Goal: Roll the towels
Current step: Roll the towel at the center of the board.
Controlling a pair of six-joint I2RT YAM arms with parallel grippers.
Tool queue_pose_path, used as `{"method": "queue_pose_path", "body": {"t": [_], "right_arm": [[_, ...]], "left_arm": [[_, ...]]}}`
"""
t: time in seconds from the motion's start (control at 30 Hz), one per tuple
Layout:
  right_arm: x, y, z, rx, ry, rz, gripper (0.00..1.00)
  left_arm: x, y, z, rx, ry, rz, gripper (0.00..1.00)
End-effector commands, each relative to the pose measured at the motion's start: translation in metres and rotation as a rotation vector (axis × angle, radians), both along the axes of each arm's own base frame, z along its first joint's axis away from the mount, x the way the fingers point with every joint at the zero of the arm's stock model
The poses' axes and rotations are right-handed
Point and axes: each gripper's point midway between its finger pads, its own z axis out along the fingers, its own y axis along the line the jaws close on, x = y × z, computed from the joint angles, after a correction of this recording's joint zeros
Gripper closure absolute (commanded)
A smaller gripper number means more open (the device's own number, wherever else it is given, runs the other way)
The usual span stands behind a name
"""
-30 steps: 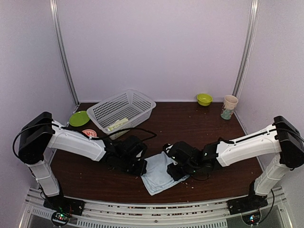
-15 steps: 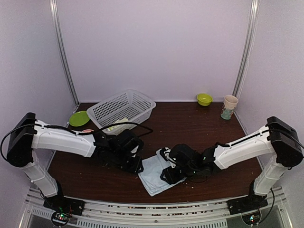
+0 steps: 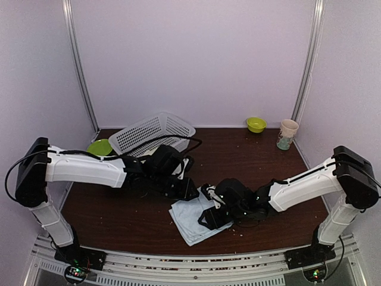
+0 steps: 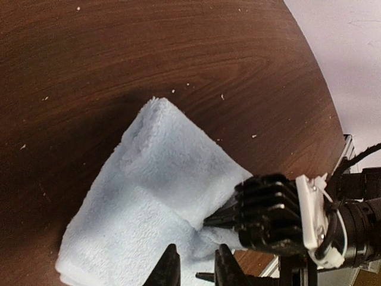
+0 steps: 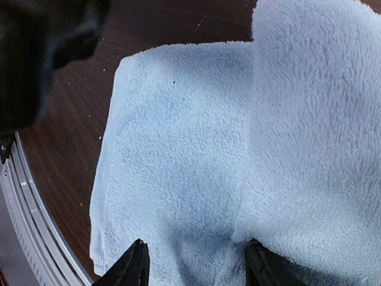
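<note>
Right part of the pale blue towel (image 3: 189, 225) hidden under the right hand (image 3: 209, 217) from above, green plate (image 3: 97, 147) partly behind the left arm (image 3: 89, 170), basket (image 3: 152, 128) contents too small to tell, left hand (image 4: 195, 271) cut off at its wrist view's bottom edge.

A dark brown wooden table (image 3: 238, 158) carries a white plastic mesh basket (image 3: 156, 132) at its back left, with a lime-green plate (image 3: 97, 148) just beside it on the left. At the back right sit a small green bowl (image 3: 256, 124) and, near it, an upright printed paper cup (image 3: 288, 134). Pale crumbs (image 4: 222, 96) dot the wood.
</note>
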Motion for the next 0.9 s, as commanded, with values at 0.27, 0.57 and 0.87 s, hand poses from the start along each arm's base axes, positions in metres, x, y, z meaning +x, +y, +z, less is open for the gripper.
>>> {"method": "queue_pose_path", "body": {"t": [0.27,0.57,0.87], "right_arm": [[-0.003,-0.017,-0.021,-0.061,0.051,-0.021,0.44],[-0.005,-0.016,-0.016,-0.048,0.055,-0.014,0.44],[-0.005,-0.015,0.004,-0.015,0.034,-0.004,0.38]], "left_arm": [[0.032,-0.034,0.002,-0.201,0.041,-0.002,0.84],[0.043,-0.048,-0.015,-0.251,0.097,-0.019,0.83],[0.044,-0.04,-0.057,-0.241,0.202,0.015,0.85]]}}
